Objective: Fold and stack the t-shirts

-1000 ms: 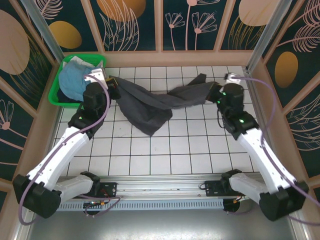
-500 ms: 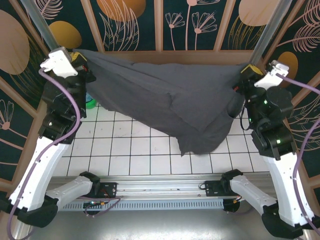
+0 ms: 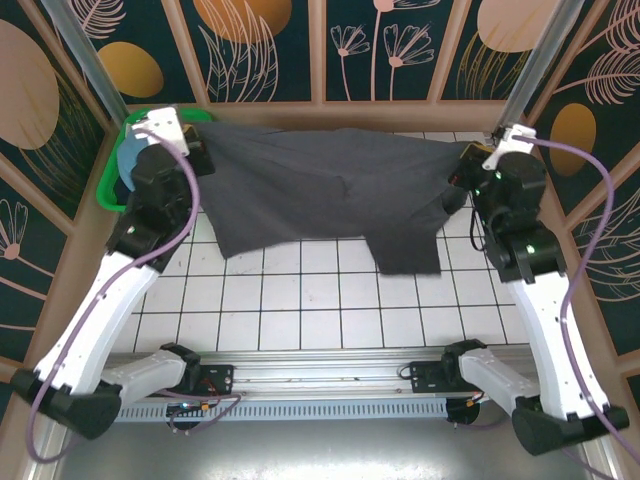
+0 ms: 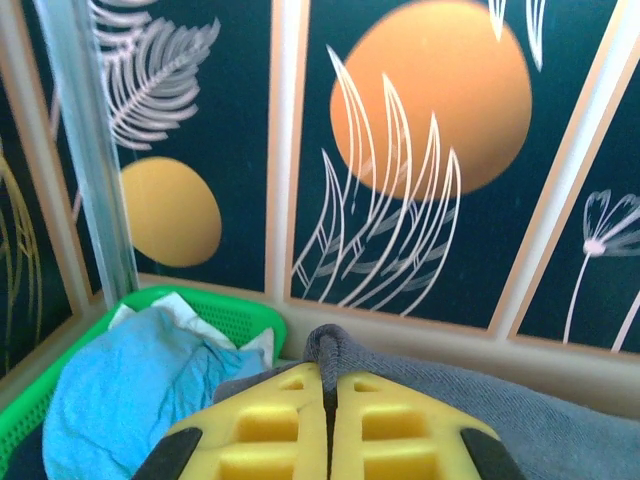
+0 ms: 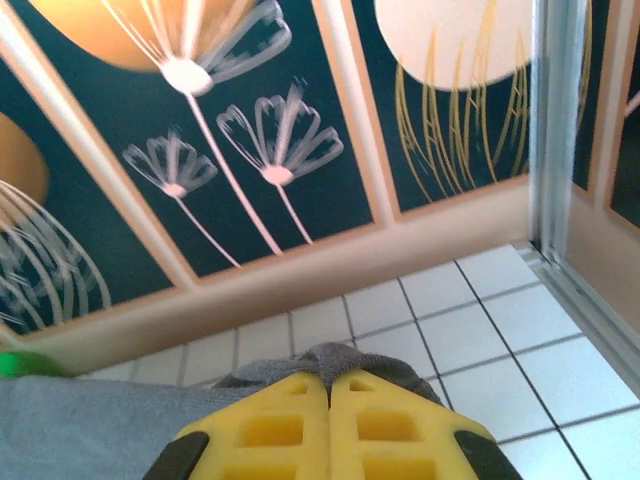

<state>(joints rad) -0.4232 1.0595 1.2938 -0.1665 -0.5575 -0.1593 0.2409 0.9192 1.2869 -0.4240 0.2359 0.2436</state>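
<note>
Stretching left to right across the far side of the table (image 3: 330, 300), the charcoal-grey t-shirt (image 3: 320, 190) hangs between the left gripper (image 4: 328, 372) and right gripper (image 5: 328, 380), each clamped tight on one end, its loose body draping toward the arms, while the light blue t-shirt (image 4: 130, 375) lies in the green basket (image 4: 240, 318) nearest the left arm.

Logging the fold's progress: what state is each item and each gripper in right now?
Dark charcoal-grey cloth t-shirt: unfolded, stretched wide, pinched at two ends.
Light blue cloth t-shirt: crumpled, unfolded.
Green plastic basket: upright, holding that blue shirt.
Left gripper: shut on the grey shirt.
Right gripper: shut on the grey shirt.
</note>
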